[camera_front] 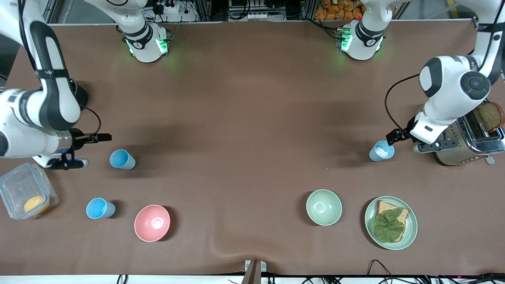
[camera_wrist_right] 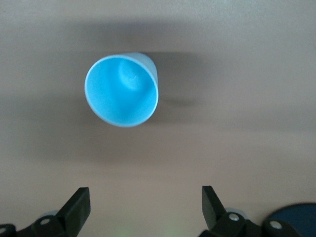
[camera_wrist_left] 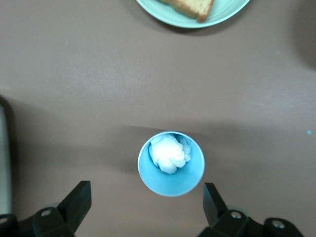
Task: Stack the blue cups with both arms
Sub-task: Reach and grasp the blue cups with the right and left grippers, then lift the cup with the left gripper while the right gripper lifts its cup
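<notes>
From the front, we are seeing three small light-blue plastic cups on the brown counter [camera_front: 252, 118]: one [camera_front: 381, 151] beside the left gripper [camera_front: 402, 141], two [camera_front: 122, 159] [camera_front: 100, 208] near the right gripper [camera_front: 92, 150]. In the left wrist view, open fingers [camera_wrist_left: 76, 202] are flanking that upright cup [camera_wrist_left: 171, 163] (white wad inside). In the right wrist view, open fingers [camera_wrist_right: 79, 207] are facing an empty cup [camera_wrist_right: 122, 90], still apart.

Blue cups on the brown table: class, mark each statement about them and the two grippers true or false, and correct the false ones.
1. Three blue cups stand on the table. True.
2. The blue cup by the toaster is empty. False: it holds a white crumpled wad.
3. The left gripper is open beside that cup. True.
4. The right gripper grips a cup. False: it is open, holding nothing.
5. The pink bowl holds a cup. False: the nearest cup stands beside it.
</notes>
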Available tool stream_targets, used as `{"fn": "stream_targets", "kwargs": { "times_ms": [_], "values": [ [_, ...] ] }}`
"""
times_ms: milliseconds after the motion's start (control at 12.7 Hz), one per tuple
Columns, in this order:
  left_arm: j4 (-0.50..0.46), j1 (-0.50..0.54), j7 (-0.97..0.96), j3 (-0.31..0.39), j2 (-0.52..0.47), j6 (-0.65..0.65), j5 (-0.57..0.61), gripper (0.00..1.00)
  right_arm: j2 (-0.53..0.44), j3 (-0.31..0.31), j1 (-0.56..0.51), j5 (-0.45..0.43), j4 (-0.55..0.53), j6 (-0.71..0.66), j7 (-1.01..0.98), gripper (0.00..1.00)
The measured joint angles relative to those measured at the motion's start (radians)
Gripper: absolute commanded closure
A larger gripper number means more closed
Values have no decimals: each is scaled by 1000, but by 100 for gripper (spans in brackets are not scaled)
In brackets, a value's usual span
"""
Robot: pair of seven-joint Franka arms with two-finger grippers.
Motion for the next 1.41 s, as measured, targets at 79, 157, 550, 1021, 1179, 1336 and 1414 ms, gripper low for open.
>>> {"fn": "stream_targets", "kwargs": {
  "times_ms": [79,157,550,1021,1179,1336,1414],
  "values": [
    [-5,10,18,0,30,38,0,0,14,-1,-2,0,-1,27,0,0],
    [-7,23,44,0,61,74,0,0,33,-1,-9,0,-1,46,0,0],
    [-9,49,80,-2,135,119,0,49,89,-2,-52,1,1,153,-4,0],
    [-7,45,76,-33,164,126,0,100,153,-1,-54,41,1,223,76,0],
    [1,45,25,-92,149,118,0,100,158,4,-53,42,1,223,110,0],
    [9,45,-80,-175,114,76,-1,100,158,6,-52,43,3,224,129,0],
    [19,44,-158,-228,93,42,-1,100,159,6,-52,43,3,224,132,0]
  ]
}}
